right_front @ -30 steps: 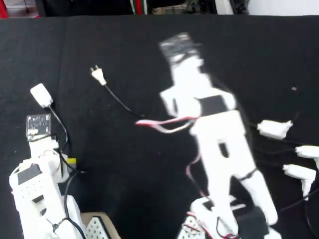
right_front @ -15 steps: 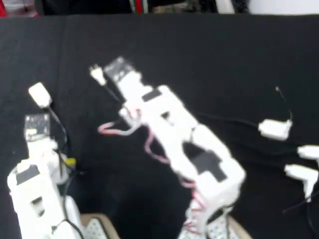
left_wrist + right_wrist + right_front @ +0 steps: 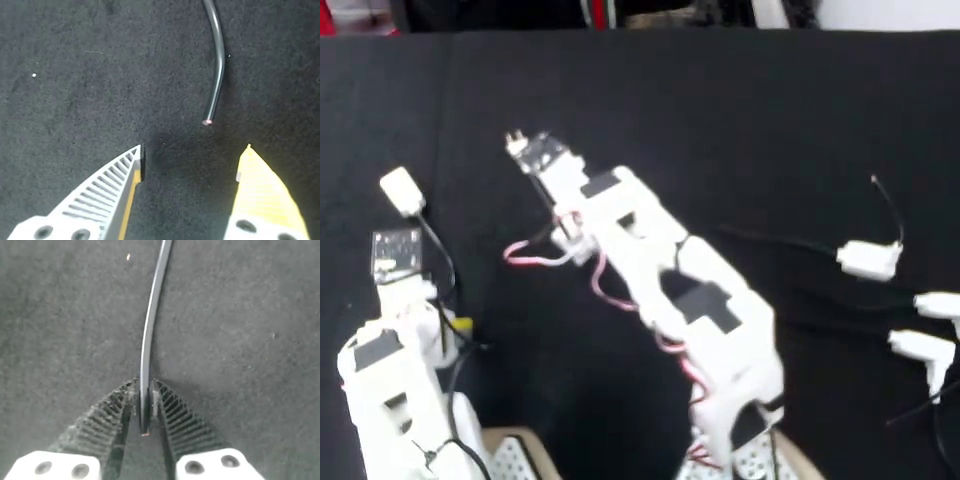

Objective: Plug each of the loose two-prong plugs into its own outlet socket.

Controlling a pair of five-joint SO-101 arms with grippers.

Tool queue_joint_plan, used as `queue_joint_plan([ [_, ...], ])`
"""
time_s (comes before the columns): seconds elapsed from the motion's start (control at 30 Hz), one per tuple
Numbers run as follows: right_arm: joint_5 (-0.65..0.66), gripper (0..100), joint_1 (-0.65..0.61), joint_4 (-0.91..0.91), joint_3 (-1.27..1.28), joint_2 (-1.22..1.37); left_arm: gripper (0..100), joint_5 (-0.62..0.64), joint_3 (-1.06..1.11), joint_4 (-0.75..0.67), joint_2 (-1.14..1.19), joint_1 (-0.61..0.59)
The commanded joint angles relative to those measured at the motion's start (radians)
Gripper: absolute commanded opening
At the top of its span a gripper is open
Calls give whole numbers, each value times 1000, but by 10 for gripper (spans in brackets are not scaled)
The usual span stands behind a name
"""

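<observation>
A white two-prong plug [image 3: 515, 143] lies at the back left of the black cloth, just past the tip of my right gripper [image 3: 535, 152]. In the right wrist view my right gripper [image 3: 144, 390] is shut on a thin black cable [image 3: 152, 325] close to its cut end. Whether that cable belongs to the plug I cannot tell. A white block [image 3: 400, 190] on a cable lies left of it. My left gripper [image 3: 396, 255] sits below that block. It stands open [image 3: 192, 150] over bare cloth, and another cable's cut end [image 3: 207, 121] lies just ahead of its fingers.
Three white blocks on cables lie at the right edge: one [image 3: 868, 260] farther back, two [image 3: 940, 303] [image 3: 920, 345] nearer. A loose cable end [image 3: 873, 181] curls behind them. Pink wires [image 3: 535, 255] hang off the right arm. The cloth's back edge [image 3: 720, 32] meets clutter.
The right arm has swung from the table's middle back to the left and come down beside the two-prong plug. The left arm has kept still.
</observation>
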Motion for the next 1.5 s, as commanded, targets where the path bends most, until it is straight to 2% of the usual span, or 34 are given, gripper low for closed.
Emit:
queue_joint_plan([
  [0.0,2,11,29,84,-42,-54,300,-3,-7,-3,-18,4],
  [0.07,14,11,46,137,-41,-101,300,-3,-7,-3,-18,4],
  [0.33,199,11,186,422,-2,-272,300,-3,-7,-2,-18,12],
  [0.53,394,11,371,445,185,-390,300,15,-12,11,-18,70],
  [0.67,436,11,413,422,285,-460,300,198,-142,69,-18,99],
  [0.83,422,11,365,350,372,-515,304,416,-441,166,40,145],
  [0.97,367,11,301,288,417,-522,304,571,-704,226,305,185],
  [1.07,345,11,253,238,450,-521,301,612,-921,250,597,173],
  [1.23,336,11,201,141,518,-521,304,601,-1259,348,967,145],
  [1.3,336,11,198,124,535,-521,304,562,-1357,367,1068,145],
  [1.47,336,11,196,60,584,-519,304,560,-1537,359,1240,136],
])
